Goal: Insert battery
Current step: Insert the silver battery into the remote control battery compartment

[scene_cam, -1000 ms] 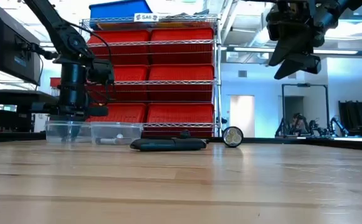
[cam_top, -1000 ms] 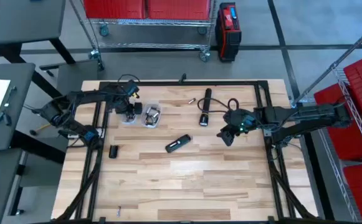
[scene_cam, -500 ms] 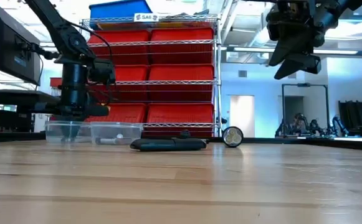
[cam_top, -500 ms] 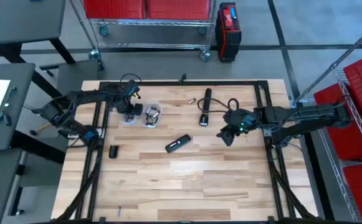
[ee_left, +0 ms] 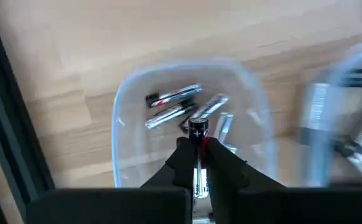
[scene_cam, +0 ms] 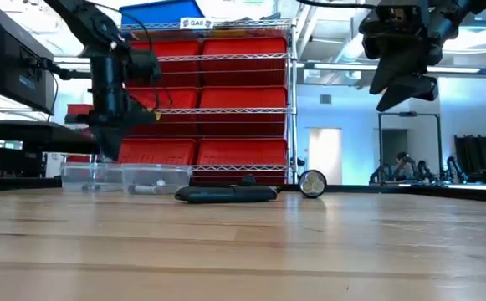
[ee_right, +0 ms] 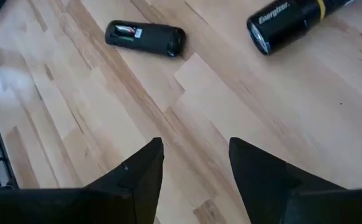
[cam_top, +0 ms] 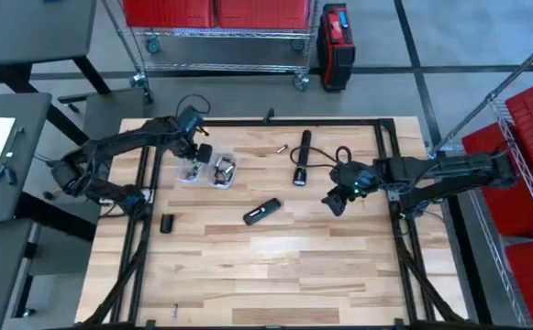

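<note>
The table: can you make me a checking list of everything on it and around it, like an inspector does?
Surface: wooden table, inside a black frame.
Job's things: two clear tubs holding batteries; a battery held upright in the left tool; a black flashlight; a black battery holder, lying open side up.
Clutter: a small black part near the left edge; a loose battery by the flashlight; a tiny item at the near edge.
Grippers: left tool raised above one tub, shut on the battery; right tool open, hovering above bare wood.
Cables: looped on both arms.
Surroundings: wire shelf with red bins; a person far back.
</note>
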Motion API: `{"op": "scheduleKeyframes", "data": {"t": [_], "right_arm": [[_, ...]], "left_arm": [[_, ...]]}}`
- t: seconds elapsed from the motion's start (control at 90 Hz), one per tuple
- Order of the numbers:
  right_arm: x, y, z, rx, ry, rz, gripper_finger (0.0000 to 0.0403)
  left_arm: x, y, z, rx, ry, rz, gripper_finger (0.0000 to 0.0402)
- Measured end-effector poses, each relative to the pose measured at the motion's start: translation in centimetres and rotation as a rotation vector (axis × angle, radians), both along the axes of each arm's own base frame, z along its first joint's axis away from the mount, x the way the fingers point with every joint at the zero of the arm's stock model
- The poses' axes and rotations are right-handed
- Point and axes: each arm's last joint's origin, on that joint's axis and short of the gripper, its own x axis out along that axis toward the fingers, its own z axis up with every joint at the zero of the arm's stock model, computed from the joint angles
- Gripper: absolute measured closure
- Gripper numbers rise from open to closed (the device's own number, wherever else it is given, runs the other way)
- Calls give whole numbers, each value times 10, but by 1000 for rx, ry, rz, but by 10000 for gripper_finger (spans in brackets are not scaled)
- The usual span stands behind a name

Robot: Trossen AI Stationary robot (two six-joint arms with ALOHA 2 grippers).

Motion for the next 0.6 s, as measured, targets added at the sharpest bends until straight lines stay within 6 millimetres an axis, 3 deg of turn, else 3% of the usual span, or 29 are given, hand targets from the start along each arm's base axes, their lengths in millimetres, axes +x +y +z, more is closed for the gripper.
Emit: {"op": "scheduleKeyframes", "data": {"t": [0.156, 0.322, 0.6], "right_arm": [[0, 0, 0, -19, -4, 24, 228], [1, 0, -4, -87, -17, 71, 228], [19, 4, -35, -210, -122, 138, 228]], "left_arm": [[10, -15, 40, 117, -128, -109, 401], [27, -40, 71, 234, -286, -235, 398], [73, -88, 87, 357, -521, -512, 399]]}}
